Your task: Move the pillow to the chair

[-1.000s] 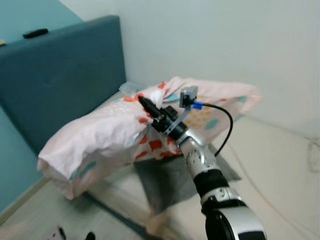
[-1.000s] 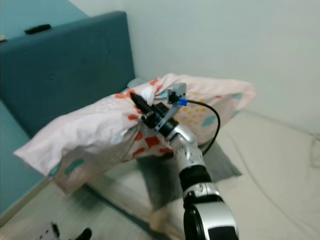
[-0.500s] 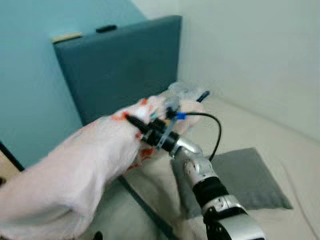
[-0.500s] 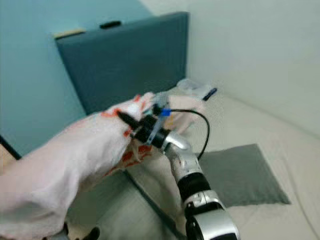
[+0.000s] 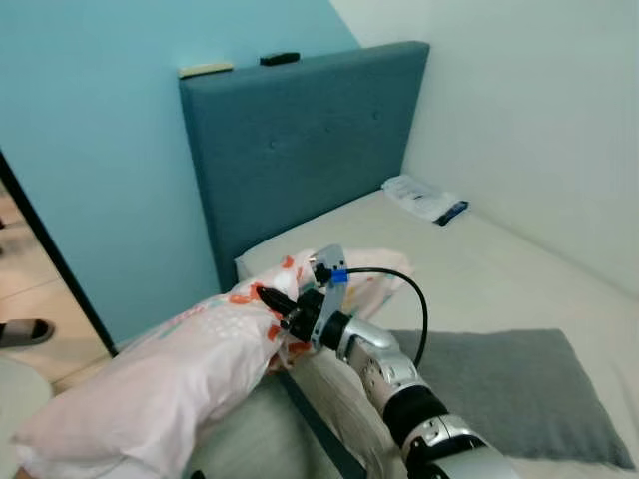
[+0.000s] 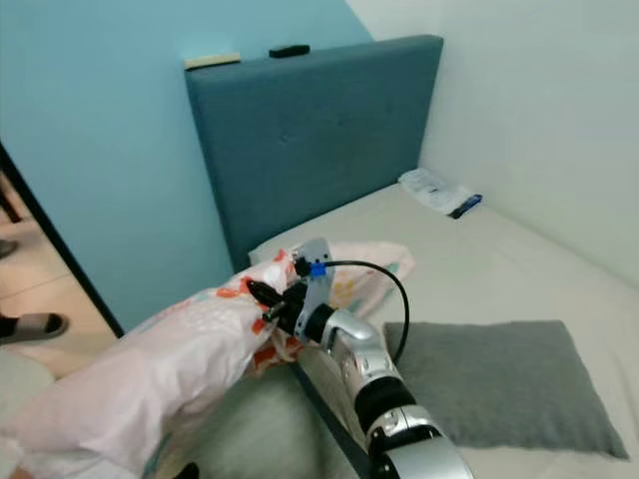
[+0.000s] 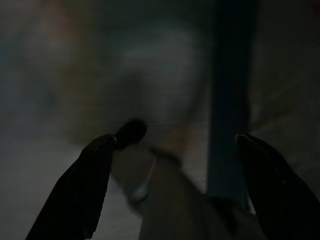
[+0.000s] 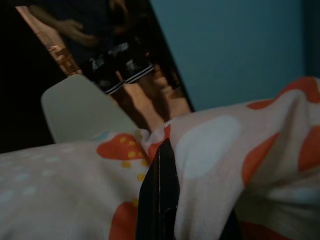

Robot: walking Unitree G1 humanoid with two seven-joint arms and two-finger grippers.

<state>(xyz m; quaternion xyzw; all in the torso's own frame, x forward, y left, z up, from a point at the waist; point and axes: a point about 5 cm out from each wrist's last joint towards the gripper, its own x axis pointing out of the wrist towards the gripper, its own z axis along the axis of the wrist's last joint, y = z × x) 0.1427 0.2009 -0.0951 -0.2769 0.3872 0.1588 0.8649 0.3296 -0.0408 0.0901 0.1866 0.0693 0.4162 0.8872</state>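
The pillow (image 5: pixel 170 369), pale pink with orange and teal spots, hangs over the floor off the bed's left side, its far end drooping to the lower left. My right gripper (image 5: pixel 268 298) is shut on a fold near the pillow's upper end. In the right wrist view a black finger (image 8: pixel 159 190) presses into the spotted cloth (image 8: pixel 215 150). Beyond the pillow stands a pale chair (image 8: pixel 80 110). The left wrist view is very dark. There my left gripper (image 7: pixel 176 139) is open with nothing between its fingers.
The bed (image 5: pixel 499 259) with a tall blue headboard (image 5: pixel 300 140) fills the right. A grey pillow (image 5: pixel 519 389) lies on it, and small packets (image 5: pixel 424 197) lie at its far corner. A person's legs (image 8: pixel 125 75) stand behind the chair. A slippered foot (image 5: pixel 20 331) is at the far left.
The camera has swung left, from the bed's corner to the blue wall and doorway. The pillow has come off the bed in my right gripper and now hangs beside it.
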